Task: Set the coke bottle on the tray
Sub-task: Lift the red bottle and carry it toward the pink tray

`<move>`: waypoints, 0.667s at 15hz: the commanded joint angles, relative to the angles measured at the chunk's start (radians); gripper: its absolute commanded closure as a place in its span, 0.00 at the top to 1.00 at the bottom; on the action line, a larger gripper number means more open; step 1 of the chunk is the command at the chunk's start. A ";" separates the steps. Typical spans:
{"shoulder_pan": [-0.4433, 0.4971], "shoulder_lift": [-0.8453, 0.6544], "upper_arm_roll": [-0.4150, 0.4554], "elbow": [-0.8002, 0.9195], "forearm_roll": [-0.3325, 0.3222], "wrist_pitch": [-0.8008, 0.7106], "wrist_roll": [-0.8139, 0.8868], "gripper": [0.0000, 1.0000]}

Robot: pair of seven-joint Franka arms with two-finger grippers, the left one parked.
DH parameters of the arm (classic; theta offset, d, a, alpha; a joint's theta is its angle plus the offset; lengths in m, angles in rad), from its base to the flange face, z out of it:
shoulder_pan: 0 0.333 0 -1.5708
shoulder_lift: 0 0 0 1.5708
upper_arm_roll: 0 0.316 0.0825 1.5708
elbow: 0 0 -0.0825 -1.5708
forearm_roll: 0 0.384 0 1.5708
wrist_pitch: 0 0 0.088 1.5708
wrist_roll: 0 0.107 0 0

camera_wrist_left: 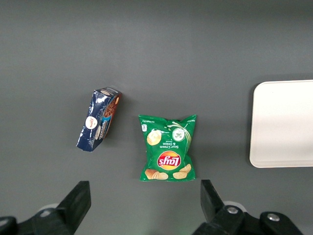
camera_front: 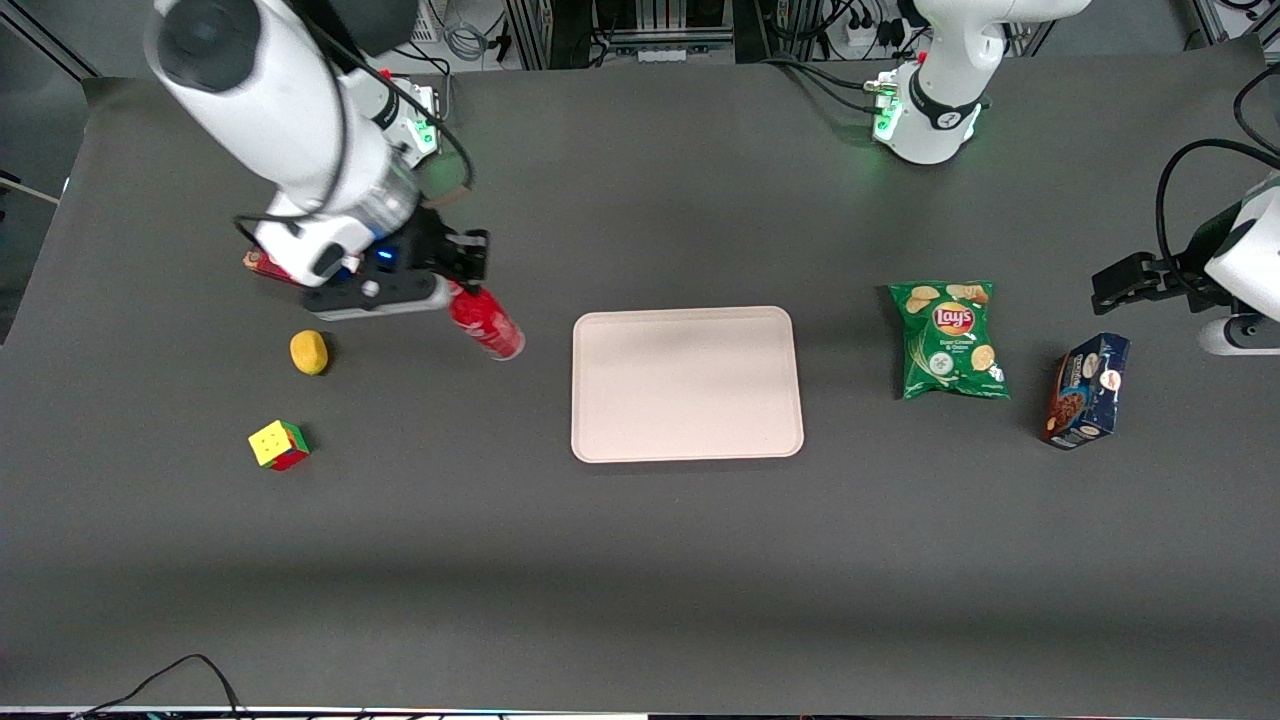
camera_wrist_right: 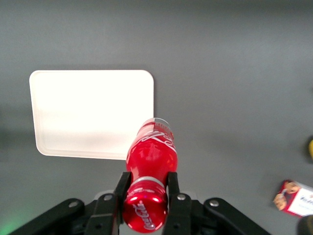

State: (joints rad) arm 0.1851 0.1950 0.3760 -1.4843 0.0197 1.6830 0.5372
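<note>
**Bottle gripped at the neck, tray not yet reached**

The right arm's black two-finger hand (camera_wrist_right: 145, 192) is closed on the small slim all-red coke bottle with a red cap (camera_wrist_right: 150, 156), its fingers (camera_wrist_right: 172, 188) pressing either side of the neck just below the cap. The bottle hangs tilted in the grip, base pointing away from the hand and toward the large flat pale pinkish-beige rectangular tray with rounded corners (camera_front: 686, 384). In the front view the coke bottle (camera_front: 487, 323) appears lifted off the dark grey bench (camera_front: 640, 560), near the tray's working-arm end but not yet over it.

The bottle looks like stiff, smooth plastic or glass, probably slippery, and if full it would be moderately heavy for its size. A neck grip leaves the body free to swing, so the tilt may grow in transit. The narrow base could tip on release unless the bottle is brought upright or laid down gently on the tray.

A yellow rounded object (camera_front: 309, 352) and a multicoloured puzzle cube (camera_front: 279, 445) lie nearer the front camera than the hand.
</note>
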 commanded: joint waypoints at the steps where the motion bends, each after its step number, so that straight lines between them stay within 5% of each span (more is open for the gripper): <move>1: 0.106 0.151 -0.003 0.131 -0.058 -0.042 0.144 0.00; 10: 0.198 0.317 -0.002 0.125 -0.165 0.107 0.306 0.00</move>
State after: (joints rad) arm 0.3537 0.4464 0.3757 -1.4053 -0.0862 1.7481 0.7867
